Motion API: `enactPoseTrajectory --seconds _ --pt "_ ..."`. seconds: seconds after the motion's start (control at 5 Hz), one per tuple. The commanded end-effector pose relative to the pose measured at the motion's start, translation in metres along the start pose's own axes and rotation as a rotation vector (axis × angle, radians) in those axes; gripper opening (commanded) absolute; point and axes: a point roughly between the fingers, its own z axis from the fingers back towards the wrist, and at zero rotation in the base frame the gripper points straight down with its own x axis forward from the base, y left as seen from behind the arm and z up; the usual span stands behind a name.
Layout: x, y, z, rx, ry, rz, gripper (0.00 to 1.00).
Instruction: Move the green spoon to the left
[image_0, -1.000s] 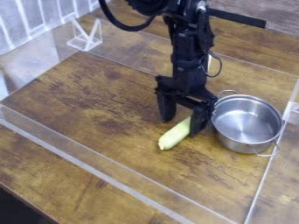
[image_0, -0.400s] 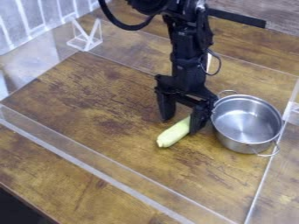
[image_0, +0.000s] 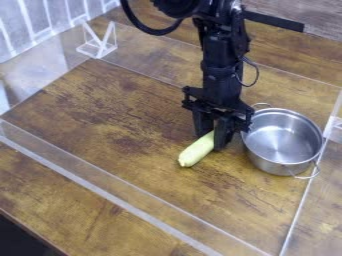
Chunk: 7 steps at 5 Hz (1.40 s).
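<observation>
The green spoon (image_0: 195, 154) lies on the wooden table (image_0: 107, 110), its thick yellow-green handle pointing toward the lower left. The far end of the spoon is hidden between the fingers of my gripper (image_0: 215, 142). The gripper points straight down from the black arm and its jaws are shut together on that upper end of the spoon, low at the table surface.
A round steel pot (image_0: 281, 140) stands just right of the gripper, close to its right finger. Clear plastic walls (image_0: 80, 175) fence the table at the front and sides. A small white stand (image_0: 96, 40) sits at the back left.
The jaws, wide open astride the spoon's upper end in the earlier frames, have closed on it. The spoon shifted slightly; the arm moved slightly to the right.
</observation>
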Motion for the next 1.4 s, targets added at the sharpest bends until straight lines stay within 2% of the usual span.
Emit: enactPoseTrajectory --seconds 0.0,0.6,1.2 --pt "0.006 0.004 0.011 0.018 -0.008 0.005 0.00" --pt "0.009 -0.007 0.012 0.010 0.050 0.023 0.00" --pt "0.009 -0.020 0.012 -0.015 0.087 0.030 0.00"
